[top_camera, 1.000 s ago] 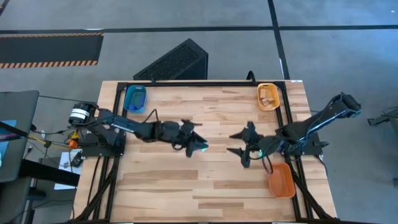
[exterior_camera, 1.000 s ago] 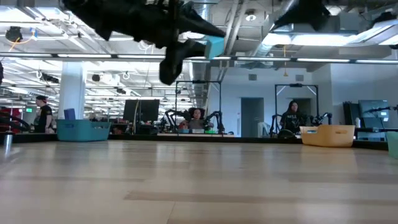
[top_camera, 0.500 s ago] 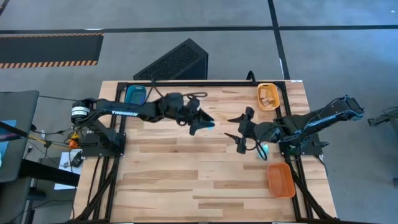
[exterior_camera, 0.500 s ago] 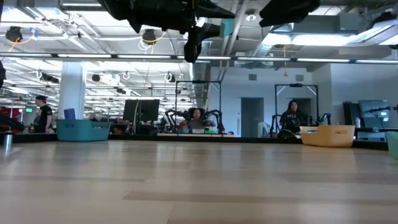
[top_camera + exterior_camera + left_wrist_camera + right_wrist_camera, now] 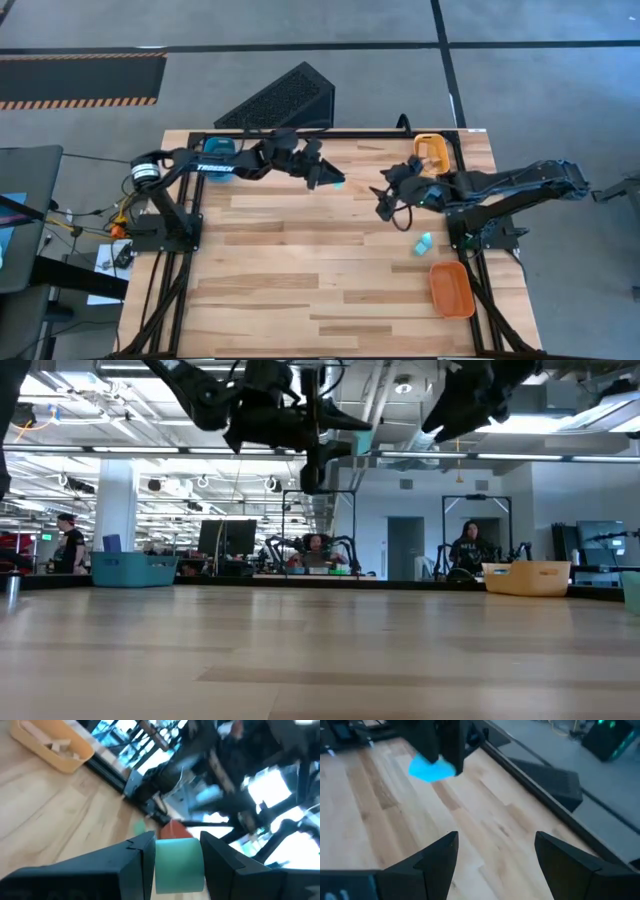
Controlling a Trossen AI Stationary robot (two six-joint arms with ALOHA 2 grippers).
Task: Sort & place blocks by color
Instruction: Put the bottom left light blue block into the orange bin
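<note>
My left gripper (image 5: 328,180) hangs above the far middle of the table, shut on a light cyan cube (image 5: 339,184), which also shows in the low view (image 5: 362,440) and the left wrist view (image 5: 179,864). My right gripper (image 5: 384,197) is open in the air just to its right, touching nothing; in the right wrist view (image 5: 495,855) its fingers frame bare table, with the held cube (image 5: 432,769) ahead. A second cyan cube (image 5: 424,243) lies flat on the table near the right edge. Tan pieces (image 5: 56,744) lie in the yellow-orange tray (image 5: 432,155). My left gripper pinches the cyan cube by two opposite faces (image 5: 159,865) between its two fingers. The cube is lifted clear of the table and juts past the fingertips (image 5: 338,448) in the low view.
A blue tray (image 5: 217,155) sits at the far left corner, partly under my left arm. An orange tray (image 5: 452,288) stands by the near right edge. The table's middle and near half are bare wood (image 5: 300,280). People stand in the room beyond.
My left gripper has carried the cyan cube from the table's middle toward the far edge, still shut on it. My right gripper has moved toward the far edge and a little left, staying open; the second cyan cube, then under that arm, now lies uncovered.
</note>
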